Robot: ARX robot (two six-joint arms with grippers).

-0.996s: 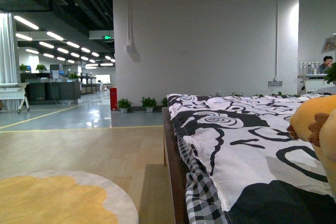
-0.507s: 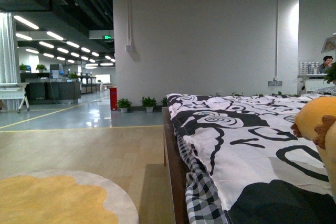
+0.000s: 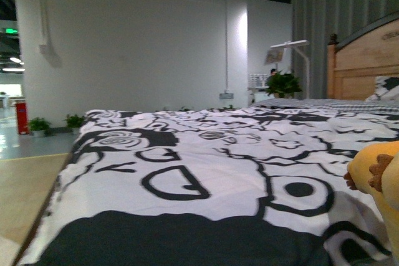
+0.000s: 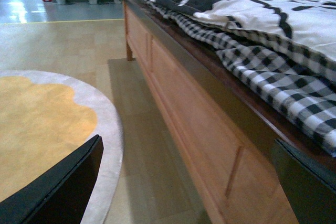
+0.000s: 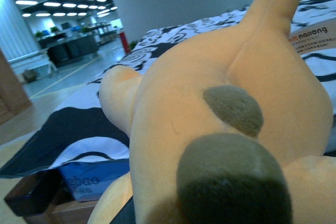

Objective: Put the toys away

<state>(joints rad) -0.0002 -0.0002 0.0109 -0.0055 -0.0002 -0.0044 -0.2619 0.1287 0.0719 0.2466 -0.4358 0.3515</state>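
In the front view the plush animal point(image 3: 377, 172) shows only as an orange-yellow bulge with a brown tuft at about 4 o'clock, cut by the frame edge, above the black-and-white duvet point(image 3: 206, 172) that covers the bed. A wooden headboard point(image 3: 368, 60) stands at 2 o'clock, with a potted plant point(image 3: 283, 83) and a white lamp point(image 3: 293, 45) near 1 o'clock.

The right wrist view is the only one that shows the toy closely. Its rounded orange-yellow body nearly fills the picture, with two grey-brown patches and a pointed limb raised. A printed tag point(image 5: 315, 38) lies just beside that limb, and a blue box point(image 5: 92, 179) sits under the duvet's edge. The right tool is hidden behind the toy, so I cannot tell whether it is pinching anything.

Only the left wrist view shows the bed's wooden side point(image 4: 194, 124), a checked sheet point(image 4: 278, 72) hanging under the duvet, and a round yellow rug point(image 4: 42, 124) on the floor nearby. The left tool point(image 4: 187, 142) is spread wide and holds nothing, its two dark fingers point(image 4: 68, 187) well apart.
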